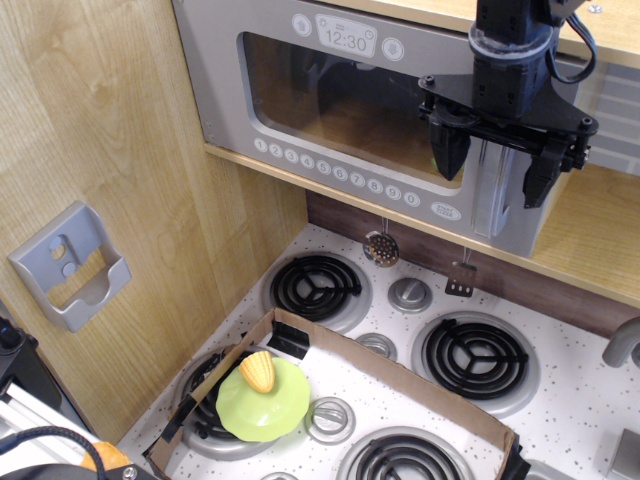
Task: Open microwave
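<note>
A: What are we seeing of the microwave?

B: We are looking at a large silver-grey toy unit sitting on a wooden shelf above the stovetop, filling the upper middle of the view. Its big rounded window is showing a dark interior, and its door is looking shut.

A: Is any writing showing?

B: We are reading "12:30" on the clock display at the top, flanked by two round buttons. A row of small round number buttons is running along the lower edge; we are making out digits on them, but they are too small for us to read each one surely. An oval button sits at the right end, its label illegible to us.

A: And the handle?

B: The chunky vertical silver handle is standing at the door's right side.

A: Where is the end effector?

B: It is hanging in front of that handle, black fingers spread apart, one on either side of it; we cannot tell whether they are touching it.
</note>
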Robot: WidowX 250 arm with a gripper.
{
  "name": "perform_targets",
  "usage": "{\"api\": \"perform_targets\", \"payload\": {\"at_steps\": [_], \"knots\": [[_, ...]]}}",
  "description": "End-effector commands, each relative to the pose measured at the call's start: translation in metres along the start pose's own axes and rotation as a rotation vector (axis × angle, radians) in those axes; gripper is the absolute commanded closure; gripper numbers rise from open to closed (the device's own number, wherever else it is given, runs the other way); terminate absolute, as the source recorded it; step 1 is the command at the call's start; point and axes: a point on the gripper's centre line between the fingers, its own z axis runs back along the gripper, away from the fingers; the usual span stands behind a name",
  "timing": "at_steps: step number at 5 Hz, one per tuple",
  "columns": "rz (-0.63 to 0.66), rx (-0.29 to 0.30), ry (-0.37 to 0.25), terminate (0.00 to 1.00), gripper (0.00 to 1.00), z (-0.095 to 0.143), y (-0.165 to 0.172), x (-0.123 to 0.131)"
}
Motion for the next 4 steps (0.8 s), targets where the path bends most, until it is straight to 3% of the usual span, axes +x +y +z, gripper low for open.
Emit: {"api": "perform_targets", "payload": {"at_steps": [1,4], "knots": [[0.019,0.009,-0.060,0.00,1.00,0.009,-0.001,-0.002],[0.152,0.013,-0.013,0.00,1.00,0.003,0.003,-0.060]]}}
